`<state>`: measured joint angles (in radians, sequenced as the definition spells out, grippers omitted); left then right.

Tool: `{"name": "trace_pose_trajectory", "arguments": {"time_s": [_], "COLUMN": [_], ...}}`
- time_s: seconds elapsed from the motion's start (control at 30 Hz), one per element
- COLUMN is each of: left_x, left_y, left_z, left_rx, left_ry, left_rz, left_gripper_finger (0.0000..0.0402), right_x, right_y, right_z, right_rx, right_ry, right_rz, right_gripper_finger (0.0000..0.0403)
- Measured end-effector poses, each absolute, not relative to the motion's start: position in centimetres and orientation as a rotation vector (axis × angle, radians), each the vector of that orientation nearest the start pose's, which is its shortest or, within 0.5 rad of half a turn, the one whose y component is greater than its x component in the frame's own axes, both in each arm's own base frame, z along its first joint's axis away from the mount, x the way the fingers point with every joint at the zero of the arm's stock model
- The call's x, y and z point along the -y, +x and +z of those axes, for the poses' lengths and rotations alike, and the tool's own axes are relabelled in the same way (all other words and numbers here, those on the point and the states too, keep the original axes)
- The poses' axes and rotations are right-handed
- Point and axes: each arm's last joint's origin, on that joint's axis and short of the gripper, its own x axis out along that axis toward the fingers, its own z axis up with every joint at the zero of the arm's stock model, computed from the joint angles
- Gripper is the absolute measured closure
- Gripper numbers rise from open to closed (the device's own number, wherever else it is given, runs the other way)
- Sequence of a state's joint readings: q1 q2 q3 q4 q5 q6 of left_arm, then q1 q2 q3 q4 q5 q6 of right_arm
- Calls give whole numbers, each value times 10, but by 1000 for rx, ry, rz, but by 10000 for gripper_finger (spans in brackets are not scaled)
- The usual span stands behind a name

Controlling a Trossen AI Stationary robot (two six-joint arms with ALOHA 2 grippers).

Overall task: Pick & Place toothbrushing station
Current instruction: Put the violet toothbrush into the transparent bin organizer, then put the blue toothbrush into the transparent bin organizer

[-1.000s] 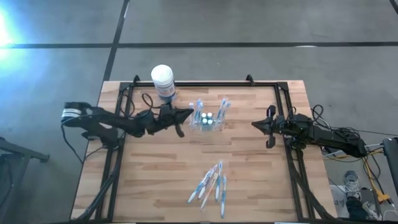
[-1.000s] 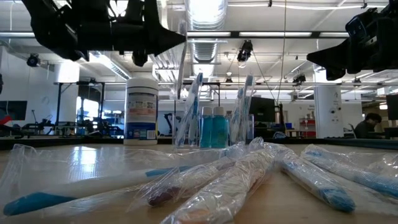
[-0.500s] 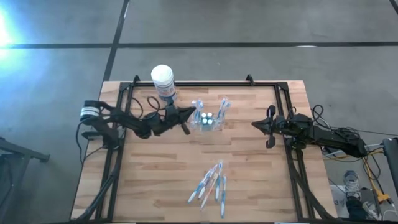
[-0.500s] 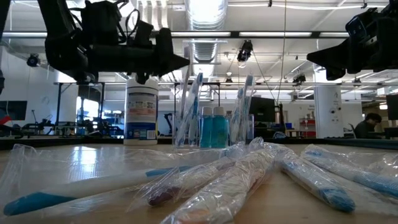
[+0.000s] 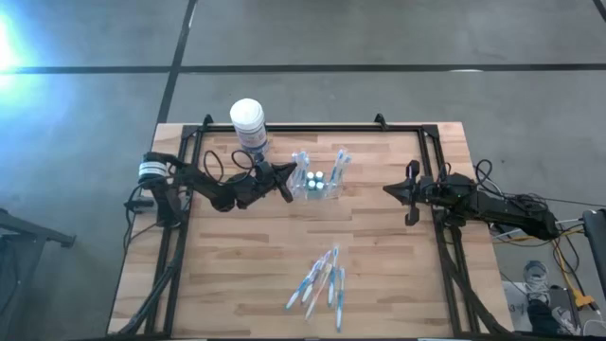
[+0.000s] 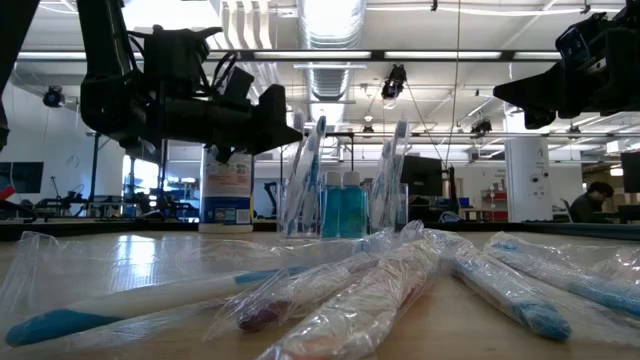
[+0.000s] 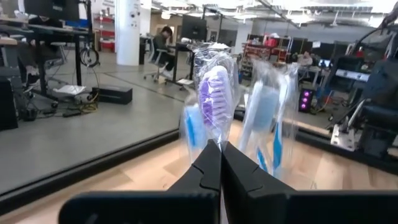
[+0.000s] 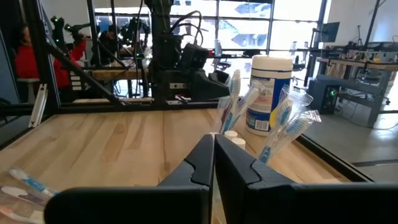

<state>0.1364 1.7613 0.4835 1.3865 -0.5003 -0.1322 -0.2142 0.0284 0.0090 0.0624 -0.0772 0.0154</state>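
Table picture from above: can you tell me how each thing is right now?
Toothbrushing station: upright, holding wrapped brushes.
White tub: upright, lid on.
Loose toothbrushes: lying flat, wrapped.
Left gripper: shut, beside the station.
Right gripper: shut, holding nothing.

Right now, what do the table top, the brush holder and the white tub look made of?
Table top: wood, pale butcher-block strips with visible grain, low sheen.
Toothbrushing station: clear colourless plastic, probably rigid; the room shows through it in the low view.
White tub: looks like opaque white plastic with a printed blue label, which may be paper or film.
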Motion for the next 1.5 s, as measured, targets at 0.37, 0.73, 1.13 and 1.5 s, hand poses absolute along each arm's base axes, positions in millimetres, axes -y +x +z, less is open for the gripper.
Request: {"name": "trace_pose_trajectory", "arguments": {"time_s": [0.37,0.73,1.13,1.5], "left_x": [-54,-53,-51,-47], "left_y": [287,271,267,256], "left_z": [145,130,131,162], "left_rx": [122,65,37,139], "left_ry": [-166,-196,-169,-126], "left_rz": [646,667,643,567], "left_gripper_finger": [401,401,351,260], "right_x": [19,19,19,19], "right_y": [97,97,97,97], "right_z": [170,170,170,170], "right_rx": [42,41,42,39], "right_ry": [9,10,10,10], "right_rz": [-136,-137,-137,-136], "right_gripper_finger": [394,394,394,394]}}
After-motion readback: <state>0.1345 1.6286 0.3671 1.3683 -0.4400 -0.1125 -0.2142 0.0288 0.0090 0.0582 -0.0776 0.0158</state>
